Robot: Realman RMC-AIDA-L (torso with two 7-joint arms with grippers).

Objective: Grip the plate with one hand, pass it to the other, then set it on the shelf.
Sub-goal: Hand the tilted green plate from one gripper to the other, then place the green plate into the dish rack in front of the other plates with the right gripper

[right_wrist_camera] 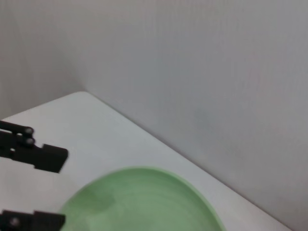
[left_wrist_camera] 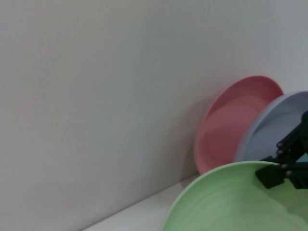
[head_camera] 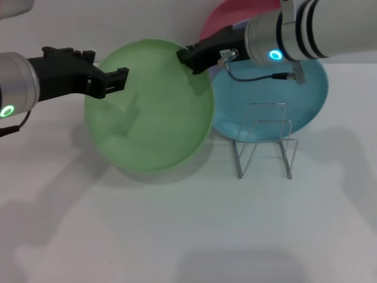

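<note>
The white table (head_camera: 177,236) fills the head view, running back to a pale wall (left_wrist_camera: 96,96). Above its middle-left, the light green plate (head_camera: 150,106) hangs tilted, held off the surface with its shadow spread below and left of it. To its right, the turquoise-blue plate (head_camera: 312,100) leans toward the wall, partly covered by the green plate's right edge. Behind that, a pink plate (head_camera: 221,17) leans against the wall; the left wrist view shows a lavender plate (left_wrist_camera: 279,125) leaning just in front of the pink one (left_wrist_camera: 231,125).

The right arm (head_camera: 330,29) reaches in from the upper right. The right gripper (head_camera: 189,58) is pinching the green plate's far right rim, its black fingers pressed onto the edge; the left wrist view shows the same fingers (left_wrist_camera: 276,175) clamped over the rim. The left arm (head_camera: 17,82) comes in from the left. The left gripper (head_camera: 115,81) sits at the plate's far left rim with its fingers spread, seen in the right wrist view as two separate black fingertips (right_wrist_camera: 48,158), apart from each other beside the plate's edge (right_wrist_camera: 139,202).

The shelf (head_camera: 266,141), a small wire rack of upright loops, stands on the table near the front of the turquoise-blue plate, just right of the green plate and holding nothing.
</note>
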